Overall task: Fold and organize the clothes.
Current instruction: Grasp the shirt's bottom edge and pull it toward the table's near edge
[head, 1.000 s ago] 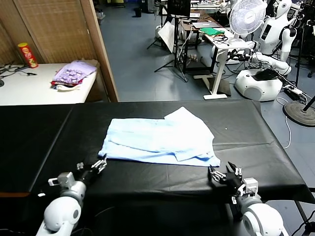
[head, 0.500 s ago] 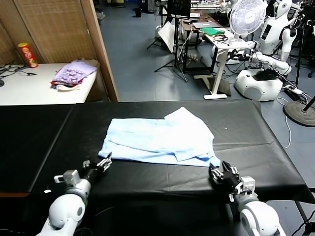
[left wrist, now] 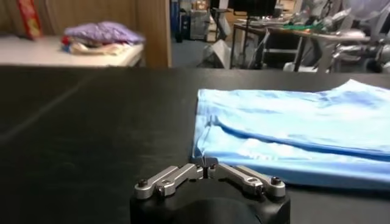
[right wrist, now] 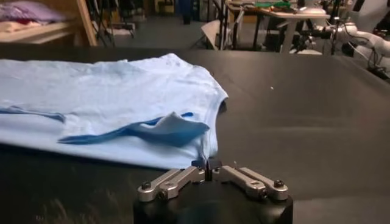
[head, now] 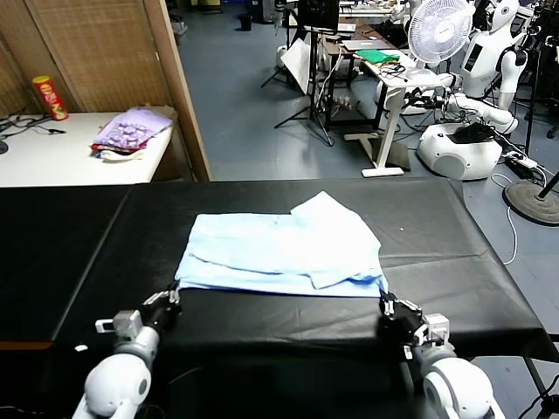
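The clothes are one pale sky-blue T-shirt [head: 281,245], lying partly folded and flat on the black table [head: 454,262]. My left gripper [head: 171,297] sits at the shirt's near left corner, low on the table. Its fingertips are shut on that corner of the T-shirt [left wrist: 292,134], as the left wrist view shows at my left gripper [left wrist: 207,165]. At the near right corner my right gripper [head: 385,304] is likewise shut. There the T-shirt [right wrist: 122,97] tapers down into my right gripper [right wrist: 207,166].
A lilac heap of cloth [head: 131,129] and a red can [head: 49,97] rest on a white side table at the back left. A wooden partition [head: 179,87] stands behind the table. Beyond are a fan [head: 439,30], desks and other robots. The table's front edge runs close under both grippers.
Both grippers have gone from open to shut on the shirt's near corners. The near hem now lies straighter between them.
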Robot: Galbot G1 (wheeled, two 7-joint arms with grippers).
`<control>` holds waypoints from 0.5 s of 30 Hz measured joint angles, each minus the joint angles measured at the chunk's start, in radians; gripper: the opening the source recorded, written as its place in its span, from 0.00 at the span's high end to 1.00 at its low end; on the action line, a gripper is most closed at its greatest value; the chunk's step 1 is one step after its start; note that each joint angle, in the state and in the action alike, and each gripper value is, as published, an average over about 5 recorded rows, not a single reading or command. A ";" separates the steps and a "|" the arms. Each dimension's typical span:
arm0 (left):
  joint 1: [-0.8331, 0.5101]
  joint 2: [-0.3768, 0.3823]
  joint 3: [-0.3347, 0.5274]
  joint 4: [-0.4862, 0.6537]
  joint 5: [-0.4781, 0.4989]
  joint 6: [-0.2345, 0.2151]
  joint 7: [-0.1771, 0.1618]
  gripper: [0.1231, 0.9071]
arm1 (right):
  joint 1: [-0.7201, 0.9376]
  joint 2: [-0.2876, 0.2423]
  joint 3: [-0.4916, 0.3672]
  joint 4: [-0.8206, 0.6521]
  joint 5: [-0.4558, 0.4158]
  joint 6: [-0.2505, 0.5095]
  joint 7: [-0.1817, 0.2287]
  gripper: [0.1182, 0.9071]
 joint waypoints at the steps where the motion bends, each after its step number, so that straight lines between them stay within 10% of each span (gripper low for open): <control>1: 0.018 0.001 -0.007 -0.016 0.004 0.003 -0.006 1.00 | -0.011 -0.002 -0.001 0.011 0.000 -0.003 -0.001 0.98; 9: 0.177 0.003 -0.062 -0.140 0.042 0.010 -0.026 1.00 | -0.060 -0.026 -0.007 0.073 0.002 -0.045 -0.024 0.90; 15: 0.258 0.014 -0.094 -0.213 0.039 0.040 -0.058 0.89 | -0.105 -0.037 0.015 0.143 0.005 -0.090 -0.017 0.49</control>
